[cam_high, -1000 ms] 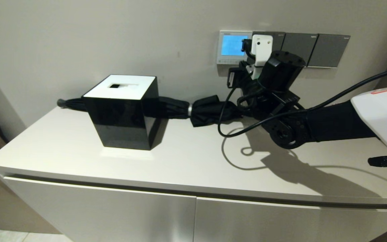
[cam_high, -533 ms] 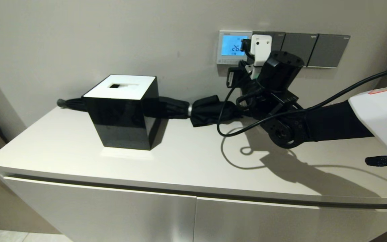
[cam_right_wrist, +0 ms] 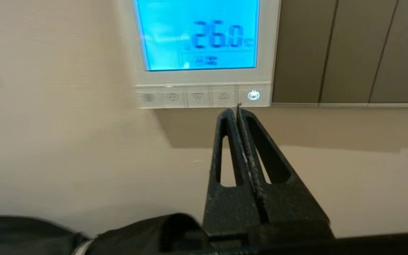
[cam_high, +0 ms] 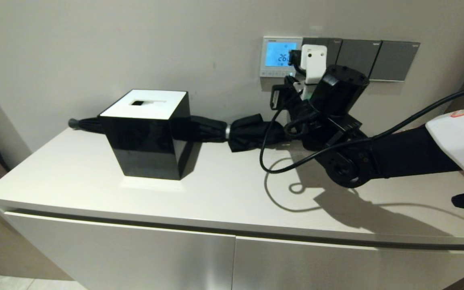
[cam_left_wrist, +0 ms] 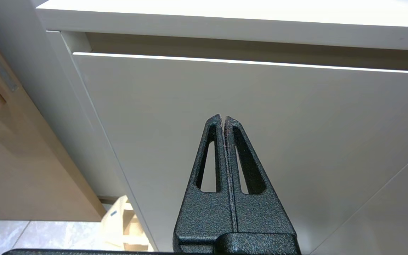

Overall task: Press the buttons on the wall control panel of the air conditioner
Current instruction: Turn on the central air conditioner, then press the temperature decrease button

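The air conditioner's wall control panel [cam_high: 276, 54] is a small white-framed thermostat on the wall, its screen lit blue and reading 26.0. In the right wrist view the panel [cam_right_wrist: 204, 77] fills the top, with the buttons [cam_right_wrist: 197, 96] in a pale row along its lower edge and a lit power button [cam_right_wrist: 253, 95] at the row's end beside the switch plates. My right gripper [cam_right_wrist: 235, 109] is shut and empty, its tips just below the row, under the gap between the up-arrow and power buttons. My left gripper [cam_left_wrist: 224, 118] is shut and empty, parked low before the cabinet door.
Dark grey switch plates [cam_high: 373, 58] adjoin the panel on the right. On the white cabinet top [cam_high: 216, 189] stand a black tissue box [cam_high: 147, 133] and a folded black umbrella [cam_high: 252, 131] along the wall. My right arm's cable [cam_high: 272, 161] loops over the top.
The screen went from plain blue to showing 26.0. My right arm shifted slightly, with the gripper still shut by the panel's lower edge.
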Motion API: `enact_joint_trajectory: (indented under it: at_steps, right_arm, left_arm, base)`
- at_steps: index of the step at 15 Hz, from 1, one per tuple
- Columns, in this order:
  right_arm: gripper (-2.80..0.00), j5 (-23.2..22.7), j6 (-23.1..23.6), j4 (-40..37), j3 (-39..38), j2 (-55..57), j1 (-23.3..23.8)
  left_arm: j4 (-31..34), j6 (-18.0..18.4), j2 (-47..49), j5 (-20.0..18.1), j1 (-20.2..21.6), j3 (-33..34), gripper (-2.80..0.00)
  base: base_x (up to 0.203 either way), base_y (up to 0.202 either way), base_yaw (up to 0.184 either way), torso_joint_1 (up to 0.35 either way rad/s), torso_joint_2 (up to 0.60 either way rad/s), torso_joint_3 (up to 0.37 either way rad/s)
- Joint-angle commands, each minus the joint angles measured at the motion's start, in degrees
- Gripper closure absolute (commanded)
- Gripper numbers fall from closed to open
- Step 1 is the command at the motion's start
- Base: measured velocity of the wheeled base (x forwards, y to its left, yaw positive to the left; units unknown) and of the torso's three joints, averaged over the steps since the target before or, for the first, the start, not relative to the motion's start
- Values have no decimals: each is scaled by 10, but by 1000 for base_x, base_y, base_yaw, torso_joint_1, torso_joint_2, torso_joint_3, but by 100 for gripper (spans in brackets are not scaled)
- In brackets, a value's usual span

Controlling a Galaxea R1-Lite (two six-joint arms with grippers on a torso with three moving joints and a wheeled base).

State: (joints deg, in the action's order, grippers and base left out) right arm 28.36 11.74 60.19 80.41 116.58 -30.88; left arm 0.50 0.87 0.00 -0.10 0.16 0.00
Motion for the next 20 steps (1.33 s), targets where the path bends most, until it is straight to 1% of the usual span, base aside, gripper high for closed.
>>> enact_joint_trajectory:
  at_steps: [1, 5, 7, 15, 18, 20]
  right_arm:
    - [0, 1, 2, 9, -21, -14, -9]
    - [0, 2, 2, 7, -9, -10, -11]
    - [0, 4, 3, 5, 3, -6, -20]
    - [0, 9, 6, 2, 41, 28, -21]
    - [0, 19, 7, 1, 55, 34, -29]
    - [0, 27, 17, 2, 69, 43, -35]
  left_arm:
    - [-1, 0, 0, 0, 0, 0, 0]
    - [0, 0, 0, 0, 0, 0, 0]
    - [0, 0, 0, 0, 0, 0, 0]
    - [0, 0, 1, 0, 0, 0, 0]
    - [-1, 0, 1, 0, 0, 0, 0]
    - [0, 0, 0, 0, 0, 0, 0]
  base:
    - [0, 0, 0, 0, 0, 0]
    - [0, 0, 0, 0, 0, 0]
    - [0, 0, 0, 0, 0, 0]
    - [0, 0, 0, 0, 0, 0]
    - [0, 0, 0, 0, 0, 0]
    - [0, 0, 0, 0, 0, 0]
